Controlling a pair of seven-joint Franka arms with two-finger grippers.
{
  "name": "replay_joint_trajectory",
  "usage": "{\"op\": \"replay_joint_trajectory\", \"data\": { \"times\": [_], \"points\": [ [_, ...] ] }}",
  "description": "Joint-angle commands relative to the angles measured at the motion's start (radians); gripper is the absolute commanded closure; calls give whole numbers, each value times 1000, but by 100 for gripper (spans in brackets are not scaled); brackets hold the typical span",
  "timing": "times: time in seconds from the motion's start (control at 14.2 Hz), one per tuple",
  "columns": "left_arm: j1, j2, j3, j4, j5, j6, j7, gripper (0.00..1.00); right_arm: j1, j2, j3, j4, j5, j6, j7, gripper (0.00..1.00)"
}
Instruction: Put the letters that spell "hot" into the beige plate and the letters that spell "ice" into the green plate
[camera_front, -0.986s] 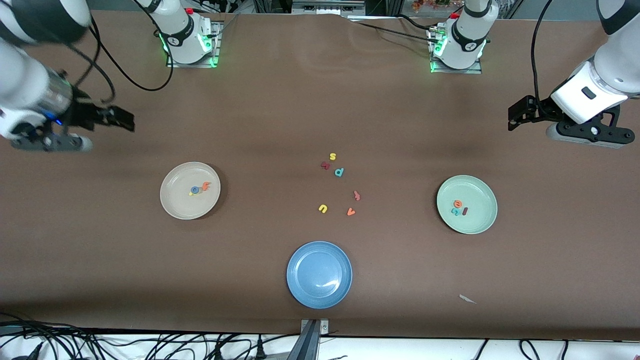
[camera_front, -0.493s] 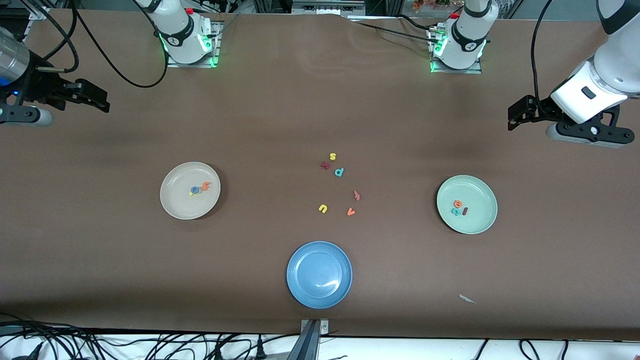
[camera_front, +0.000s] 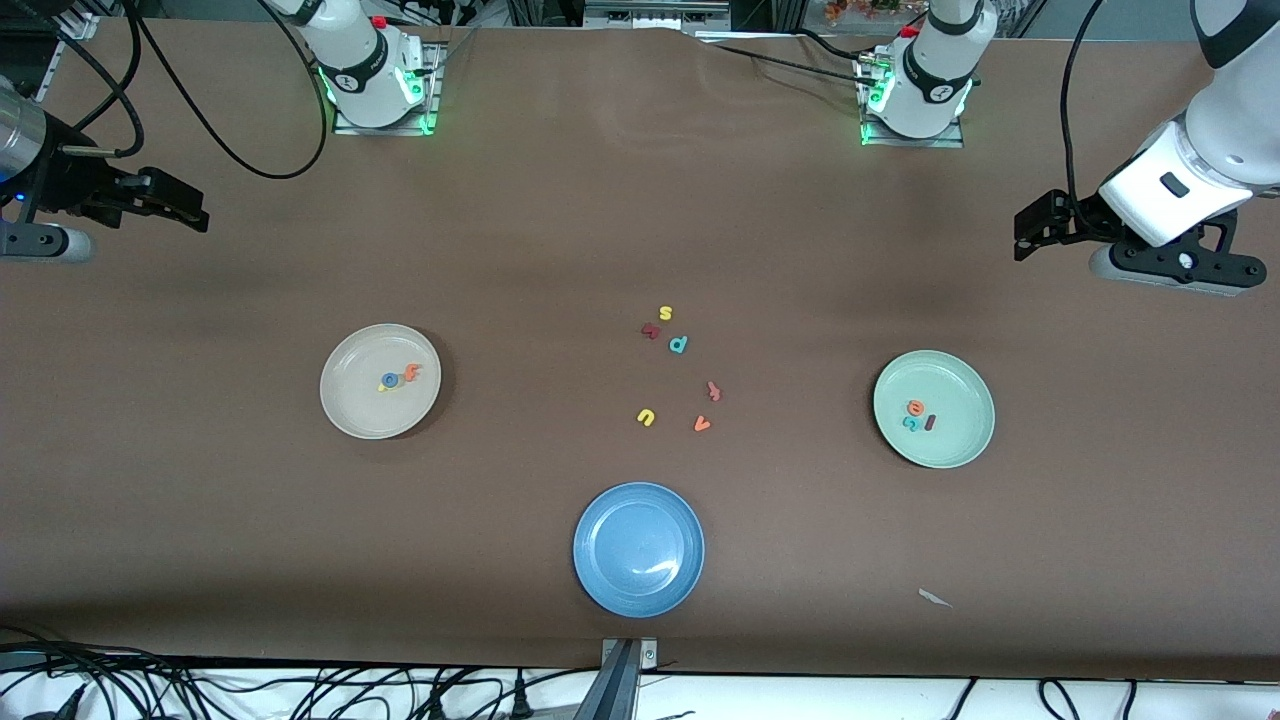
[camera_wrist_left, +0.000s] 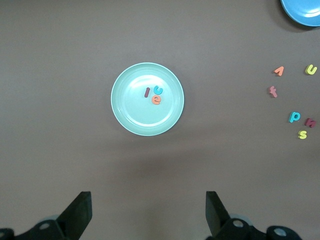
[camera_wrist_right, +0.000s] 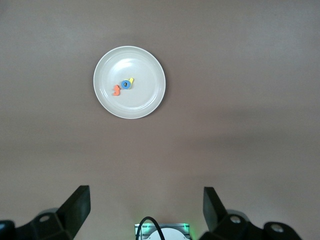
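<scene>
The right end effector (camera_front: 187, 207) hangs high in the frame over bare table (camera_front: 200, 480) at the right arm's end. In the right wrist view its fingers (camera_wrist_right: 75, 206) stand wide apart with nothing between them.

The beige plate (camera_front: 352, 408) sits at mid-height in the frame, toward that same end. It holds the blue "o" (camera_front: 389, 380), with the orange "t" (camera_front: 411, 372) just beside it and the yellow "h" (camera_wrist_right: 131, 80) touching its edge.

Around the frame's centre six loose letters lie on the table: a yellow "s" (camera_front: 665, 313), a dark red letter (camera_front: 650, 330), a teal "p" (camera_front: 678, 345), a reddish letter (camera_front: 713, 390), a yellow "u" (camera_front: 646, 417) and an orange "v" (camera_front: 702, 424). The blue plate (camera_front: 610, 520) lies low in the centre, nearer the camera than these.

The green plate (camera_front: 952, 446), at mid-height toward the left arm's end, holds the orange "e" (camera_front: 915, 407), teal "c" (camera_front: 910, 423) and dark red "i" (camera_front: 930, 422) clustered together.

The left end effector (camera_front: 1027, 230) hangs high over the table at the left arm's end, with its fingers (camera_wrist_left: 79, 212) spread wide and empty.
</scene>
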Motion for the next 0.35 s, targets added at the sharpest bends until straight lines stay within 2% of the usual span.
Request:
{"op": "replay_joint_trajectory", "data": {
  "times": [0.0,0.28],
  "points": [
    [6,8,-9,25,9,-19,15,0,-9,-4,1,-3,2,9,-25,0],
    [6,8,-9,25,10,-19,17,0,-7,1,3,-3,2,12,-22,0]
  ]
}}
